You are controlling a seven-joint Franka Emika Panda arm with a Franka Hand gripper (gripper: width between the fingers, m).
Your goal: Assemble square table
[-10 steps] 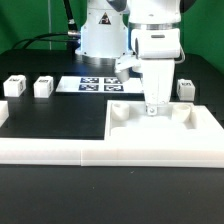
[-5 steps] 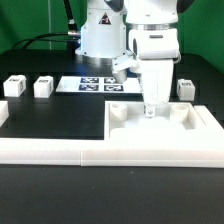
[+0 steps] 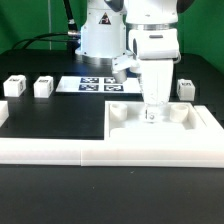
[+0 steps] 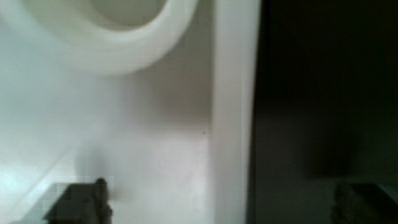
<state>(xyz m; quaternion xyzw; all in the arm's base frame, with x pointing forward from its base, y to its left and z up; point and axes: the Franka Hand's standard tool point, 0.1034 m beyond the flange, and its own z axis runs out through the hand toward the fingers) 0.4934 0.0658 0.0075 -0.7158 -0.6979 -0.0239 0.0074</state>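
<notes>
The square tabletop [image 3: 165, 135] is laid on the black desk [image 3: 50, 120] toward the exterior view's right. Its near edge is set against a long white rail [image 3: 50, 150] that runs across the front. The jaws are lowered at the tabletop's far rim, roughly midway between its two far corners. Open desk is left behind that rim as far as the marker board [image 3: 100, 85]. Three small white legs are seen standing well apart from the tabletop: a first leg [image 3: 14, 86] and a second leg [image 3: 42, 87] on the exterior view's left, and a third leg [image 3: 185, 89] on its right, beside the arm.

Only in the wrist view is the gap shown: the jaws are spread wide with nothing pinched. One dark fingertip [image 4: 80, 200] is held over the white tabletop and the other over the dark desk, with the raised rim [image 4: 231, 120] lying between them. A round corner hole [image 4: 125, 25] is caught there too. Neither fingertip is touching the rim. The legs, the rail and the marker board are seen in the exterior view alone.
</notes>
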